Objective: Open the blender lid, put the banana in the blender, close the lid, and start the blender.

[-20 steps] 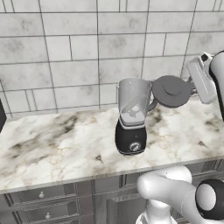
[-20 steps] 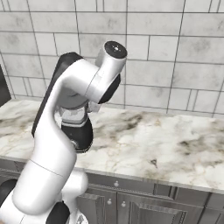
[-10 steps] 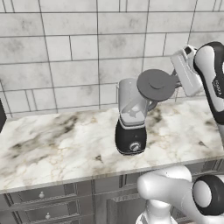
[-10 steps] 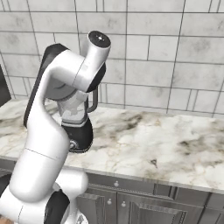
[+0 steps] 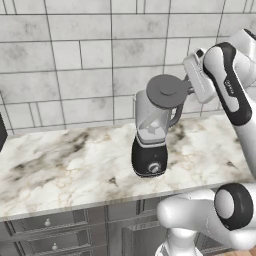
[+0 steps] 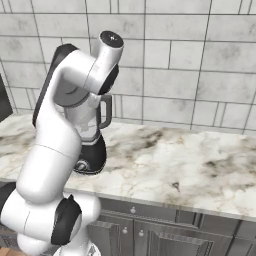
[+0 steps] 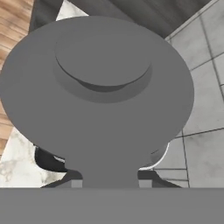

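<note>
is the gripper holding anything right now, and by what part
Yes, the blender lid, gripped by the small tab at its edge, on the side towards the gripper. It hangs tilted just above the top of the blender jar.

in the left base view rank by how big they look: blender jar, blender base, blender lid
1. blender jar, largest
2. blender base
3. blender lid, held by its edge tab in the end effector; it is tilted toward the camera, and its span nearly matches the base, so 2 and 3 are close.

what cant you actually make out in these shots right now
- Gripper fingertips: hand view, hidden behind the dark grey round lid.
- Clear grey jar's contents: left base view, too small; banana not discernible.
- Black blender base: right base view, partly behind the white arm.
</note>
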Robot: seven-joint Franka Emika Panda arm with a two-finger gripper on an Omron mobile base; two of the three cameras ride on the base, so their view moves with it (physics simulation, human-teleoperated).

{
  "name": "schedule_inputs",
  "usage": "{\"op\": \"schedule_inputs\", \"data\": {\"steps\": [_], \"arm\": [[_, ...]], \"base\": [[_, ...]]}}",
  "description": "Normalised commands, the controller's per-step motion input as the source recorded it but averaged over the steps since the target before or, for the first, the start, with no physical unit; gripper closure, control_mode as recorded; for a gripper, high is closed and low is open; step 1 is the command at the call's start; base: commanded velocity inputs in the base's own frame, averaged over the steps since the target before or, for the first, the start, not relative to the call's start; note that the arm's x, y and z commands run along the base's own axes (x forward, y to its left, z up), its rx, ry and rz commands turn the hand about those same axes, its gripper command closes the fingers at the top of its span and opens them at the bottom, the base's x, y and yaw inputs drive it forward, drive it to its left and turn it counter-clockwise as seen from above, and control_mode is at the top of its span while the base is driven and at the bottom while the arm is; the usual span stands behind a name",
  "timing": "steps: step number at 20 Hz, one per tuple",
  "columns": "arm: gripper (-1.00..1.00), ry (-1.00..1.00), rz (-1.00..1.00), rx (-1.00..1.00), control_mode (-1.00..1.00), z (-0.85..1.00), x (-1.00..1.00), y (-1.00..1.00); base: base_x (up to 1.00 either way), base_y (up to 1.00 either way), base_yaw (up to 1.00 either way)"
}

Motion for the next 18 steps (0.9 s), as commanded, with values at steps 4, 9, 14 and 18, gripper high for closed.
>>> {"op": "schedule_inputs", "data": {"steps": [4,9,14,18], "arm": [[1.00,0.01,0.00,0.00,-1.00,0.00,0.16,0.00],[1.00,0.02,0.00,0.00,-1.00,0.00,0.15,0.01],[1.00,0.08,-0.01,0.00,-1.00,0.00,0.24,0.17],[1.00,0.06,0.00,0.00,-1.00,0.00,0.33,0.03]], "base": [[0.00,0.00,0.00],[0.00,0.00,0.00],[0.00,0.00,0.00],[0.00,0.00,0.00]]}}
